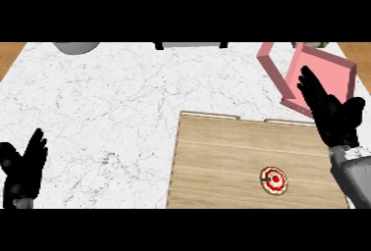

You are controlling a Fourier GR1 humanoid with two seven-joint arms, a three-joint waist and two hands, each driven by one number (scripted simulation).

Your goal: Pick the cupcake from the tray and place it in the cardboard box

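A small cupcake [274, 180] with red and white rings on top sits on the wooden tray [225, 162], towards its lower right. At the counter's far right stands a pink box [322, 73], partly hidden by my right hand. My right hand [334, 117] is raised above the tray's far right corner, fingers straight and open, holding nothing. My left hand [22, 169] rests open at the lower left edge, fingers up.
The white marble counter [109, 108] spreads left of the tray. A grey round object [75, 46] shows at the top left edge and a white object with dark legs [190, 45] at the top middle.
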